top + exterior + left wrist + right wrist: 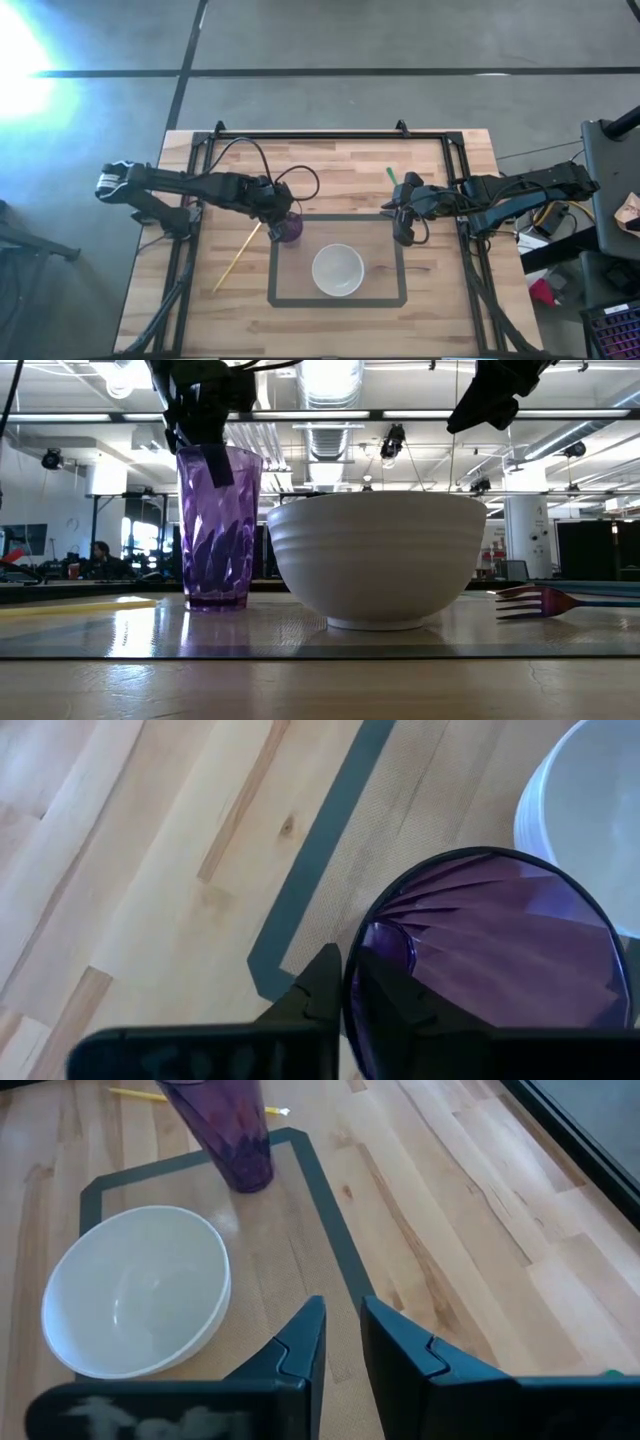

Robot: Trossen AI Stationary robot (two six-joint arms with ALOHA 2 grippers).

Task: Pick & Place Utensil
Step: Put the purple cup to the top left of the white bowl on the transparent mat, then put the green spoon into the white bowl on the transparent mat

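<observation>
high view: fork (391, 176) lies just beside right claw (404, 238).

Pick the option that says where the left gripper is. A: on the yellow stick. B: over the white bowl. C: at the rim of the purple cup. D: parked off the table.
C: the left gripper has one finger on each side of the purple cup's rim.

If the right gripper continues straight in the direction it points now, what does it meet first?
Probably the mat's dark border on the table, just beyond the right gripper. The white bowl lies to one side of that line and the purple cup farther along; depth is unclear.
</observation>
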